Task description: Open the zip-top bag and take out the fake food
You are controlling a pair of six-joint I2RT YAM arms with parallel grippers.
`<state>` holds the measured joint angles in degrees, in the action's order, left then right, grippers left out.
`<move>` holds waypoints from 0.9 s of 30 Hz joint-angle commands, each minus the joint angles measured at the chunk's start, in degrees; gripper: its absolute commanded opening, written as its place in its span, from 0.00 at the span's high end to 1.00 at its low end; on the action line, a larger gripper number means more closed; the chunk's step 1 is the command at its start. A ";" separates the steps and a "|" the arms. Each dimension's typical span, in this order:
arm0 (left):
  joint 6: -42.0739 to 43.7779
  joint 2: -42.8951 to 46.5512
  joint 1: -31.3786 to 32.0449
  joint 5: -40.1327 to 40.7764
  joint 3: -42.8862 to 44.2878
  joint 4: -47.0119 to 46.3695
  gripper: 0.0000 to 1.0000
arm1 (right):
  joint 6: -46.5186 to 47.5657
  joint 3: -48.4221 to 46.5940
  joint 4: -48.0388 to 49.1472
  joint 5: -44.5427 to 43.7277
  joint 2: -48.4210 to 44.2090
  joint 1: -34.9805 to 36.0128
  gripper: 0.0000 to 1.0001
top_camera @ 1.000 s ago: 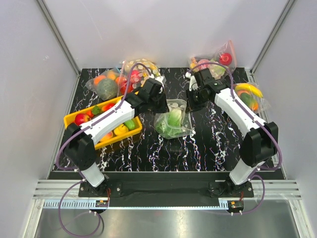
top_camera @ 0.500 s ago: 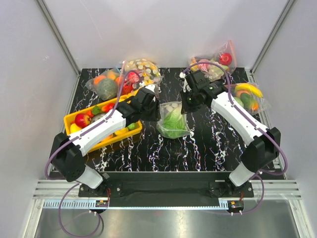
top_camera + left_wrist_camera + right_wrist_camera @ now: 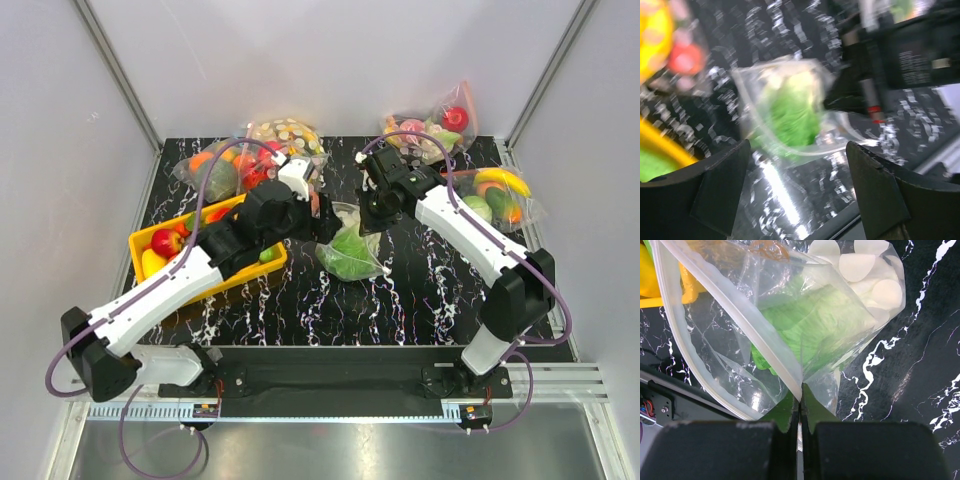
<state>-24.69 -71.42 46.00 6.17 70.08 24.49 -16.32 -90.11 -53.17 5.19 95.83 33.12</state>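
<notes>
The right end effector (image 3: 799, 411) is pinching only a thin lip of the zip-top bag (image 3: 725, 340). The left end effector (image 3: 796, 150) is gaping open nearby. Tugging now is probably risking the slick film slipping free.

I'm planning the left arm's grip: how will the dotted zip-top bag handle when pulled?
Probably floppy: the zip-top bag creases and folds where the right gripper pinches it. Likely light, with only lettuce showing inside. Its glossy film may slip.

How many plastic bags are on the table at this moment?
5. Lettuce bag at centre; orange-fruit bag back left; dotted bag beside it; red-fruit bag back right; banana bag at right edge. More may be hidden.
</notes>
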 commanded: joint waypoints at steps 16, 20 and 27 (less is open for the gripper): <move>8.86 -14.53 0.23 -12.76 -1.35 -11.92 0.22 | -3.46 -1.04 1.93 -1.94 -4.51 0.98 1.00; 12.98 -15.94 0.15 -16.19 -2.49 -15.16 0.21 | -3.63 -0.86 1.84 -1.68 -4.78 0.98 1.00; 17.04 -20.78 0.14 -15.85 -0.91 -13.32 0.20 | -3.11 -1.21 1.05 -3.16 -5.65 0.98 1.00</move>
<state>-11.16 -91.00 46.09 -9.04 68.34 13.47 -19.55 -90.06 -53.45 3.14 93.06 33.17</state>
